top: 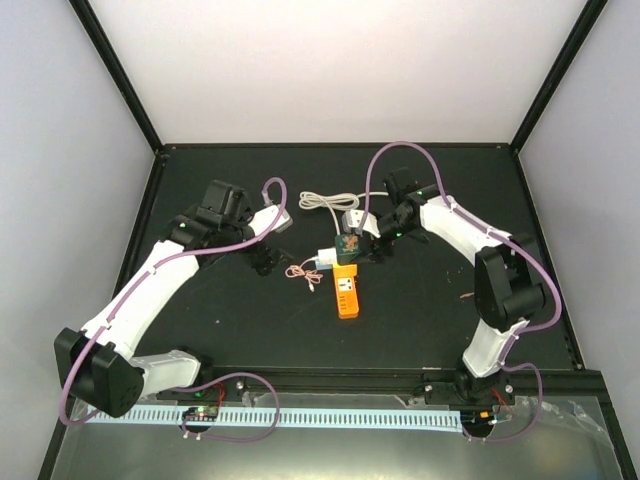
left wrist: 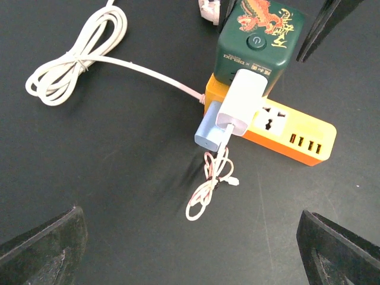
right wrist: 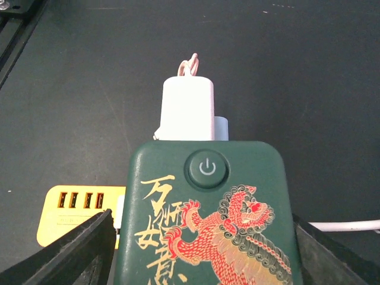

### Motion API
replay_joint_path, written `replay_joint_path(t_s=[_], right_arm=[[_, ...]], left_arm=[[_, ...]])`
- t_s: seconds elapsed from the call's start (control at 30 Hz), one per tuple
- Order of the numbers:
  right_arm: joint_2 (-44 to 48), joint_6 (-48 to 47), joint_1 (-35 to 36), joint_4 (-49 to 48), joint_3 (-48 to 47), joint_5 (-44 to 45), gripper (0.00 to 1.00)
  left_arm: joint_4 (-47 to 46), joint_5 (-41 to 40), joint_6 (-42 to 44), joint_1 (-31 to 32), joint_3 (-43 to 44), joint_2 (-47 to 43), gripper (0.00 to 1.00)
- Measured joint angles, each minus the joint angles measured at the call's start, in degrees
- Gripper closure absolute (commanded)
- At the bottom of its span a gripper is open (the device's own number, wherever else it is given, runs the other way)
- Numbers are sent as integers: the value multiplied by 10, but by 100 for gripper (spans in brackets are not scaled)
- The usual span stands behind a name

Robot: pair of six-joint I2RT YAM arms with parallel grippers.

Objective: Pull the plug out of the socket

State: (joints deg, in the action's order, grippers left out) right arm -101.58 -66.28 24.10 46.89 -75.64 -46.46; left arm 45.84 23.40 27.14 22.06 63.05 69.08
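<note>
On the black table, you see the left arm and the right arm reaching inward toward the middle. A thick white cord lies in a loose coil on the table and runs to one end of the socket. The socket is the orange block lying flat near the table's centre, with one outlet and a row of small ports bare on its top. A green cube, printed with a red dragon and carrying a round power button, stands on the end of the socket farther from the arm bases. The right gripper is clamped on this cube, with one finger against each flank. The left gripper hangs above the table to the left of the socket and apart from it, its fingers spread wide with nothing between them. The plug, a white block, sticks out sideways beyond the socket's edge with one end against the cube's side; you cannot tell which of the two takes its pins. A pale blue block sits just beside the plug, against the socket's side. A thin cord leaves the plug's free end and lies in a small loose bundle on the table.
</note>
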Motion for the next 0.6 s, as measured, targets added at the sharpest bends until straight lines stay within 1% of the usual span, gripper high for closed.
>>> replay_joint_path(t_s=[0.13, 0.2, 0.37, 0.6], right_arm=[[13, 12, 0, -25, 20, 0, 33], [17, 19, 2, -39, 29, 0, 38], [31, 42, 5, -65, 51, -3, 44], [56, 89, 23, -106, 92, -12, 46]], left_arm=[[2, 2, 6, 0, -7, 0, 4], [7, 6, 12, 0, -8, 0, 7], [12, 29, 39, 0, -22, 0, 13], [8, 72, 89, 0, -68, 0, 19]])
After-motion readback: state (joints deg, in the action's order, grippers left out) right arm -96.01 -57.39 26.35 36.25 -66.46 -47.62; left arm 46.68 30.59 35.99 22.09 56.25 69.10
